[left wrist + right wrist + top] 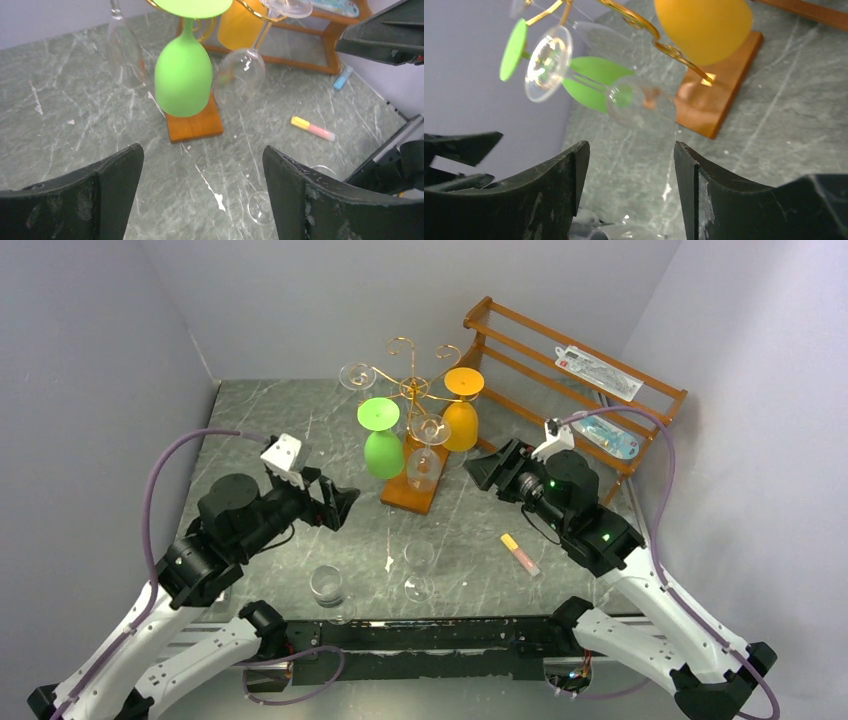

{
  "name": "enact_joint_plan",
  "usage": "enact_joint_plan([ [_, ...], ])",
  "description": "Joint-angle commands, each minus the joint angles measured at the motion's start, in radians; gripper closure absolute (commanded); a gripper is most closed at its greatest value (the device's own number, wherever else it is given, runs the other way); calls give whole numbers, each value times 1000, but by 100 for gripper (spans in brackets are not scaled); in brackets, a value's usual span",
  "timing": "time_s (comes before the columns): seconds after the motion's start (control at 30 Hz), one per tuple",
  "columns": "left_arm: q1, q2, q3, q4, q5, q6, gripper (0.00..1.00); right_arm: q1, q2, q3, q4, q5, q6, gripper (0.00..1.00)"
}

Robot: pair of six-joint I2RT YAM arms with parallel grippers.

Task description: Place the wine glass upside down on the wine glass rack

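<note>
The wine glass rack (413,390) is a gold wire tree on an orange-brown base (410,495). A clear wine glass (426,462) hangs upside down from its front arm, between a green glass (382,440) and an orange glass (460,412). My right gripper (472,472) is open just right of the clear glass, with nothing between its fingers. In the right wrist view that glass (624,97) hangs ahead of the open gripper (629,165). My left gripper (348,500) is open and empty, left of the base. Another clear wine glass (418,570) stands on the table.
A clear wine glass sits near the front edge. A yellow-pink marker (519,553) lies on the table to the right. A brown slatted shelf (580,380) with packets stands at the back right. A further clear glass (357,375) hangs at the rack's back left.
</note>
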Motion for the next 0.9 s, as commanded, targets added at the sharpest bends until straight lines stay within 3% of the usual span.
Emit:
enact_joint_plan([
  [0.0, -4, 94, 61, -89, 92, -22, 9, -5, -48, -43, -104, -6, -82, 33],
  [0.13, -4, 191, 84, -139, 176, -85, 10, -5, -62, -77, -141, 22, -43, 33],
  [0.23, -3, 199, 68, -112, 244, -117, 4, -6, -64, -99, -144, 17, -18, 33],
  [0.43, -18, 200, 35, -68, 368, -200, 3, -6, -14, -86, -155, -31, -54, 32],
  [0.67, -131, 246, -3, -106, 271, -216, 17, -5, 20, -103, -143, -44, -52, 32],
  [0.87, -179, 278, -7, -32, 395, -175, 10, -6, 27, -113, -135, -56, -54, 32],
])
